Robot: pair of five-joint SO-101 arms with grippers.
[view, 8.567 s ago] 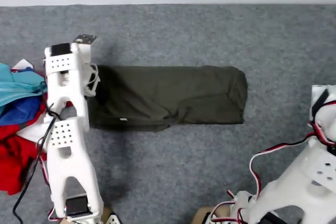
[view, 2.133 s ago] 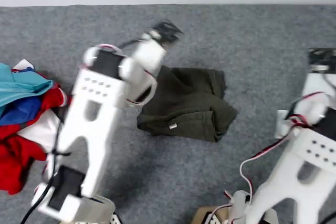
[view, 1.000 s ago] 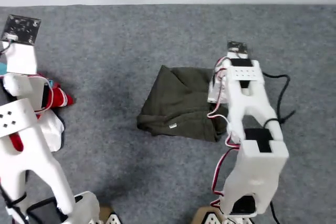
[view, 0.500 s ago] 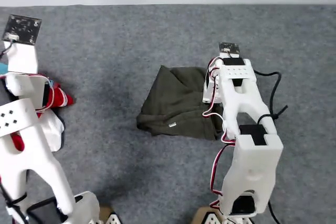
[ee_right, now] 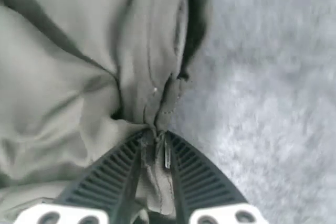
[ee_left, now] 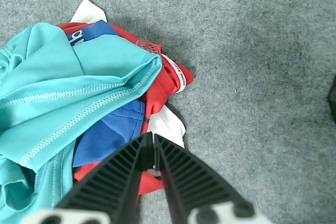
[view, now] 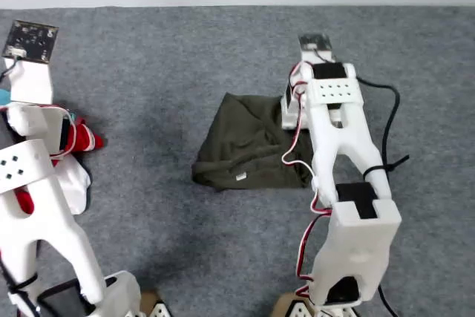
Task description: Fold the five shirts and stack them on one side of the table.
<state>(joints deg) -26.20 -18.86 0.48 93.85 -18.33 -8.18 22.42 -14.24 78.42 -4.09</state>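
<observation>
A dark olive shirt (view: 249,146) lies folded in a rumpled bundle in the middle of the grey table. My right gripper (ee_right: 156,137) is shut on a bunched fold of the olive shirt (ee_right: 68,77) at its right edge, under the right arm (view: 330,109). At the table's left edge is a pile of shirts: teal (ee_left: 63,87), blue (ee_left: 105,135), red (ee_left: 170,77) and white (ee_left: 168,127). My left gripper (ee_left: 154,142) hangs shut over this pile with nothing in it. In the high view the left arm (view: 30,154) covers most of the pile (view: 80,140).
Grey carpet-like cloth (view: 148,57) covers the table. Bare surface stretches along the far side, between the pile and the olive shirt, and to the right of the right arm. Cables (view: 390,131) trail from the right arm.
The left arm folded the long olive shirt over and went back to the pile. The right arm came in and closed on the shirt's right edge.
</observation>
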